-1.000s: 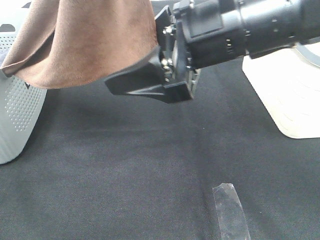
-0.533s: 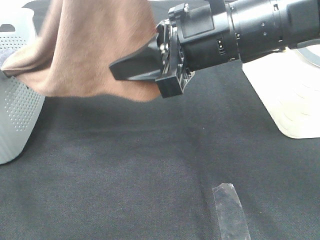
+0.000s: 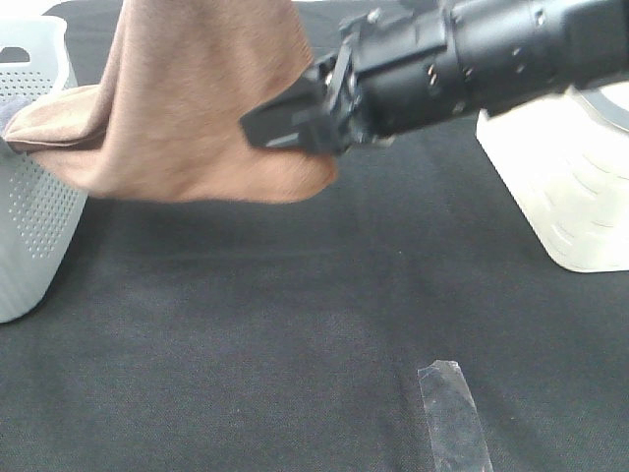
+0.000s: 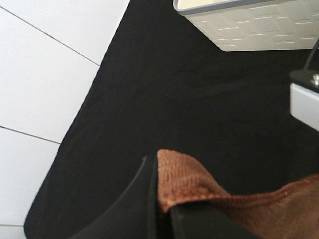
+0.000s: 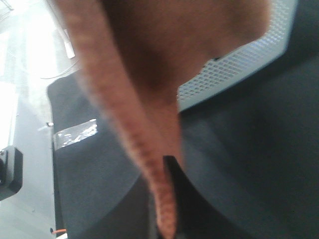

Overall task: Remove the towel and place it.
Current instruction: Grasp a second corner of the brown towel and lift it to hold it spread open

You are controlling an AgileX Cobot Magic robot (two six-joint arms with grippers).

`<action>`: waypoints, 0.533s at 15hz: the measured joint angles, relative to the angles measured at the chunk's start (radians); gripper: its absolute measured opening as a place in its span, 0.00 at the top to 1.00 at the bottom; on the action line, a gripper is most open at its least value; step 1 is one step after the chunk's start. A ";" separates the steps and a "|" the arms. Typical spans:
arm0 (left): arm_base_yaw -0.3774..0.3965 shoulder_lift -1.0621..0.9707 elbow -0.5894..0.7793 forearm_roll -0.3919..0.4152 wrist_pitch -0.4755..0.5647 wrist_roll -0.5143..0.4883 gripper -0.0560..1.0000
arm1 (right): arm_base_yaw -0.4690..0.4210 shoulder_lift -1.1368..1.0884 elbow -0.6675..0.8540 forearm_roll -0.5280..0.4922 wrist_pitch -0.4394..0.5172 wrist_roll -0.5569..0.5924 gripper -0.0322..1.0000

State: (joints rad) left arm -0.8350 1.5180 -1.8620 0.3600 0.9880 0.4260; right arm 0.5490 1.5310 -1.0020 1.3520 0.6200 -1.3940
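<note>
The reddish-brown towel [image 3: 197,108] hangs down from above the top of the exterior high view, and its left end drapes onto the rim of a perforated grey basket [image 3: 29,216]. My right gripper [image 3: 263,126] reaches in from the right and is shut on the towel's right side edge. The right wrist view shows the towel's hem [image 5: 149,164] running down between the black fingers of the right gripper [image 5: 164,199]. In the left wrist view my left gripper [image 4: 159,196] is shut on a hemmed corner of the towel [image 4: 184,181]. The left gripper does not show in the exterior high view.
A black cloth [image 3: 246,334] covers the table. A white basket [image 3: 565,187] stands at the right, also seen as the white basket [image 4: 249,25]. A strip of clear tape [image 3: 452,418] lies near the front. The perforated basket [image 5: 239,64] shows behind the towel.
The right gripper's jaws went from open to shut on the towel's edge. It stayed at about the same height, and the towel's lower edge was gathered toward the right.
</note>
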 joint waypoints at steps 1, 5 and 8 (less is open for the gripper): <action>0.000 0.000 0.000 0.001 0.010 -0.012 0.95 | 0.000 -0.022 -0.042 -0.112 -0.001 0.146 0.96; 0.005 0.000 0.000 0.042 -0.048 -0.037 0.95 | 0.000 -0.042 -0.403 -0.840 0.257 0.815 0.96; 0.075 0.000 0.000 0.046 -0.144 -0.070 0.95 | 0.000 0.012 -0.708 -1.166 0.470 1.000 0.96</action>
State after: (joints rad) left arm -0.7600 1.5180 -1.8620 0.4060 0.8440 0.3560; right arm 0.5490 1.5430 -1.7100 0.1860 1.0900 -0.3940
